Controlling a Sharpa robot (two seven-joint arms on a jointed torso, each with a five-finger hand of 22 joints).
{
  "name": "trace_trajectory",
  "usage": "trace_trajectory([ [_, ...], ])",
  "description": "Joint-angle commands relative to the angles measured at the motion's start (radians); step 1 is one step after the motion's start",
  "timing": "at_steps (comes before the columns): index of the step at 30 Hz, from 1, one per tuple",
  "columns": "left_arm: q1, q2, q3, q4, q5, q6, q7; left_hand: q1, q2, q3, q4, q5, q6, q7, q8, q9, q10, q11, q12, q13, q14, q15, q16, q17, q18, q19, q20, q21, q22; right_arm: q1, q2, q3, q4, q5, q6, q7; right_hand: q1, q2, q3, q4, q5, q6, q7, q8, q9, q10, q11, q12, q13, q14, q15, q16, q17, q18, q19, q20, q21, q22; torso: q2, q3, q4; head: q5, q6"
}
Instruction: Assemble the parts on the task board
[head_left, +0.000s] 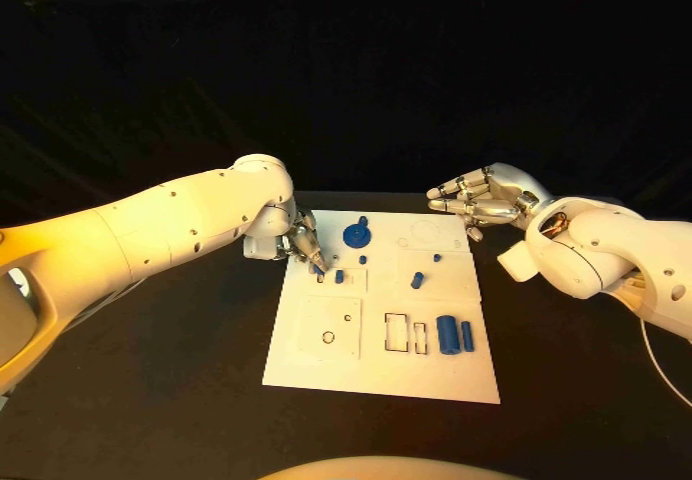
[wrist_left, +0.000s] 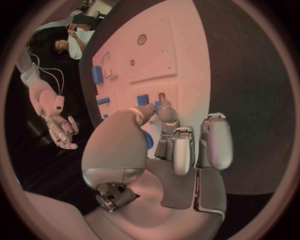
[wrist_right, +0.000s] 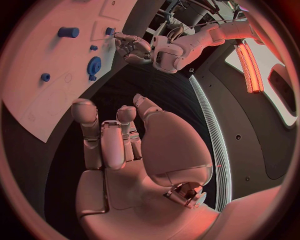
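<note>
My table (head_left: 159, 400) is black and matte. One item lies directly on it: the white task board (head_left: 382, 375), flat at mid-table, its long edges running away from me, slightly skewed.

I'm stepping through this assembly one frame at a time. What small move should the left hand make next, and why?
Probably lower the left hand slightly to settle its fingertips on the small blue part at the far-left of the white board. Its fingers already point down right over that part, while the right hand hovers open off the board's far corner, holding nothing.
</note>
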Motion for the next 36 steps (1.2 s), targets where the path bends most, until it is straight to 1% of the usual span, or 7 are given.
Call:
trace_trajectory([
  [1, 0.001, 0.003, -0.001, 0.009, -0.096, 0.01, 0.024, 0.002, 0.011, 0.102, -0.115, -0.001, -0.003, -0.003, -0.004, 0.0, 0.004, 0.003, 0.006, 0.006, 0.107, 0.007, 0.002, 0.263, -0.002, 0.044, 0.006, 0.004, 0.163, -0.001, 0.002, 0.0, 0.001, -0.003, 0.016, 0.003, -0.003, 0.0, 0.001, 0.007, 0.006, -0.008, -0.002, -0.005, 0.0, -0.009, -0.001, -0.003, -0.001, 0.04, -0.003, -0.003, -0.001, 0.011, -0.003, -0.002, -0.007, -0.001, -0.001, 0.0005, 0.0018, 0.0, -0.002],
  [6, 0.001, -0.001, -0.003, 0.027, -0.119, 0.019, 0.03, 0.003, 0.009, 0.096, -0.12, -0.001, -0.001, -0.004, -0.003, 0.001, 0.008, 0.002, 0.011, 0.011, 0.107, 0.006, 0.002, 0.263, -0.003, 0.044, 0.005, 0.007, 0.164, -0.001, 0.002, 0.0, 0.0, -0.003, 0.016, 0.003, -0.003, 0.0, 0.001, 0.007, 0.006, -0.008, -0.002, -0.005, 0.0, -0.009, -0.001, -0.003, -0.001, 0.04, -0.003, -0.003, -0.001, 0.011, -0.003, -0.002, -0.007, -0.001, -0.001, -0.0003, 0.0014, 0.003, -0.004],
  [14, 0.0, -0.005, -0.005, 0.042, -0.128, 0.043, 0.034, 0.005, 0.008, 0.091, -0.126, -0.001, 0.0, -0.005, -0.002, 0.002, 0.011, 0.001, 0.014, 0.014, 0.107, 0.005, 0.002, 0.263, -0.004, 0.045, 0.004, 0.009, 0.166, -0.001, 0.003, 0.0, 0.0, -0.003, 0.017, 0.003, -0.003, 0.0, 0.001, 0.007, 0.006, -0.008, -0.002, -0.005, 0.0, -0.009, -0.001, -0.003, -0.001, 0.04, -0.003, -0.003, -0.001, 0.011, -0.003, -0.002, -0.007, -0.001, -0.001, -0.0004, 0.0018, 0.005, -0.005],
  [22, 0.0, -0.006, -0.007, 0.051, -0.1, 0.032, 0.037, 0.002, 0.009, 0.085, -0.125, -0.001, 0.004, -0.006, -0.001, 0.003, 0.013, 0.0, 0.016, 0.015, 0.107, 0.005, 0.002, 0.263, -0.004, 0.045, 0.004, 0.01, 0.167, -0.002, 0.004, 0.0, 0.0, -0.003, 0.017, 0.004, -0.003, 0.0, 0.001, 0.007, 0.006, -0.008, -0.002, -0.005, 0.0, -0.009, -0.001, -0.003, -0.001, 0.04, -0.003, -0.003, -0.001, 0.011, -0.003, -0.002, -0.007, -0.001, 0.0, 0.0002, 0.0012, 0.007, -0.004],
  [31, -0.003, -0.002, -0.011, 0.048, -0.099, 0.027, 0.028, 0.0, 0.011, 0.083, -0.124, -0.001, 0.005, -0.006, 0.0, 0.003, 0.014, 0.0, 0.016, 0.015, 0.107, 0.005, 0.002, 0.263, -0.004, 0.045, 0.003, 0.01, 0.167, -0.002, 0.005, 0.0, 0.0, -0.003, 0.017, 0.004, -0.003, 0.0, 0.001, 0.007, 0.006, -0.008, -0.002, -0.005, 0.0, -0.009, -0.001, -0.003, -0.001, 0.04, -0.003, -0.003, -0.001, 0.011, -0.003, -0.002, -0.007, -0.001, 0.0, 0.0006, 0.0008, 0.007, -0.007],
  [32, -0.004, -0.001, -0.011, 0.047, -0.099, 0.028, 0.027, 0.0, 0.011, 0.083, -0.124, -0.001, 0.005, -0.006, 0.0, 0.003, 0.014, 0.0, 0.016, 0.015, 0.107, 0.005, 0.002, 0.263, -0.004, 0.045, 0.003, 0.01, 0.167, -0.002, 0.004, 0.0, 0.0, -0.003, 0.017, 0.004, -0.003, 0.0, 0.001, 0.007, 0.006, -0.008, -0.002, -0.005, 0.0, -0.009, -0.001, -0.003, -0.001, 0.04, -0.003, -0.003, -0.001, 0.011, -0.003, -0.002, -0.007, -0.001, 0.0, 0.0001, 0.0007, 0.007, -0.007],
  [36, -0.006, 0.001, -0.013, 0.044, -0.099, 0.039, 0.023, -0.001, 0.012, 0.082, -0.123, -0.001, 0.005, -0.006, 0.0, 0.003, 0.014, 0.0, 0.015, 0.014, 0.107, 0.005, 0.002, 0.263, -0.004, 0.045, 0.003, 0.01, 0.167, -0.002, 0.004, 0.0, 0.0, -0.003, 0.018, 0.004, -0.003, 0.0, 0.001, 0.007, 0.006, -0.008, -0.002, -0.005, 0.0, -0.009, -0.001, -0.003, -0.001, 0.04, -0.003, -0.003, -0.001, 0.011, -0.003, -0.002, -0.007, -0.001, -0.001, 0.0005, 0.0008, 0.008, -0.01],
])
